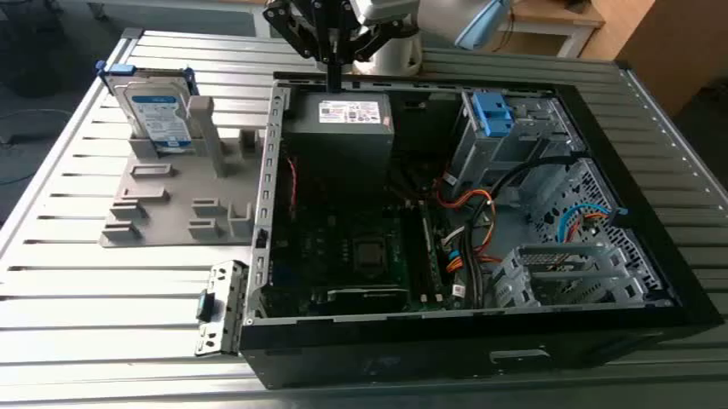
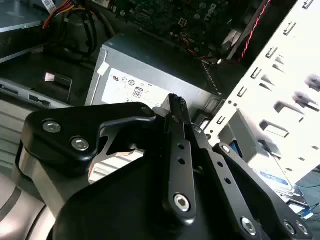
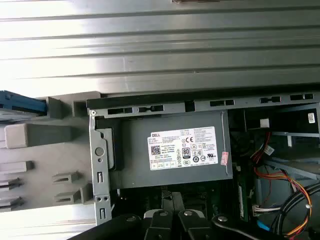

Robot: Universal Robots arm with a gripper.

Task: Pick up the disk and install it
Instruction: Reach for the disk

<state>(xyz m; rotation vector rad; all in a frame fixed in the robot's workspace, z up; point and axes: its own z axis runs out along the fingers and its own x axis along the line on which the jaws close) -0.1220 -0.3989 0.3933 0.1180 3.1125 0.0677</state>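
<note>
Currently disk (image 1: pixel 157 115) upright in grey stand (image 1: pixel 159 198), well apart from closed hand (image 1: pixel 334 85).

Workshop: open computer case (image 1: pixel 455 362) on slatted bench (image 1: pixel 102 294)

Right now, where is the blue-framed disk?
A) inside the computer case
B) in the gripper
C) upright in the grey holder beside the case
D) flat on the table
C: the disk stands upright in the grey holder, at the exterior view's left of the computer case, apart from the gripper.
</note>
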